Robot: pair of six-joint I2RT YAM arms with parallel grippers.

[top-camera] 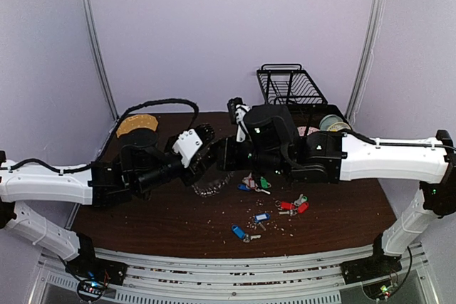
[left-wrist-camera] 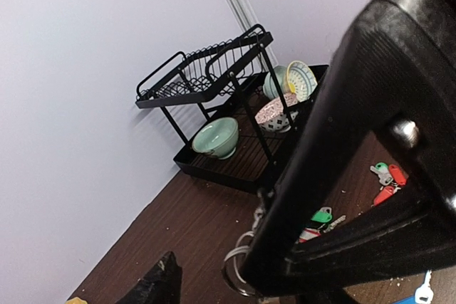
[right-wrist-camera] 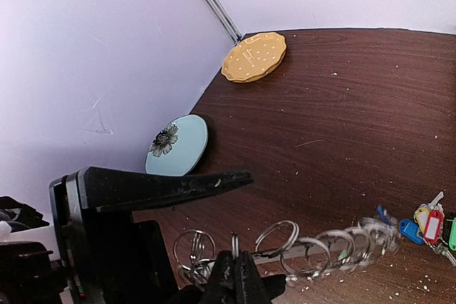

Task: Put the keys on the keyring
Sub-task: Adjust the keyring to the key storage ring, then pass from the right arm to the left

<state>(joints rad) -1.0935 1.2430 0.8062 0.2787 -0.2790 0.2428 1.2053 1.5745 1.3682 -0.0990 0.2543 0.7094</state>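
right hand [right-wrist-camera: 235,265]: clamped on keyring [right-wrist-camera: 363,236], bottom of frame
left hand [top-camera: 208,153]: cannot tell
risk: thin ring slips out, chain drops onto keys [top-camera: 255,183]

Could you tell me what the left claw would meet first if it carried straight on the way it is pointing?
Probably the keyring: its rings hang just ahead of the open left claw, pinched by the shut right claw. Depth is unclear.

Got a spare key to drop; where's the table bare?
The table is bare at the near left, between the left arm and the blue-tagged keys, and near right, beyond the red-tagged keys. The middle is crowded: keyring, more keys.
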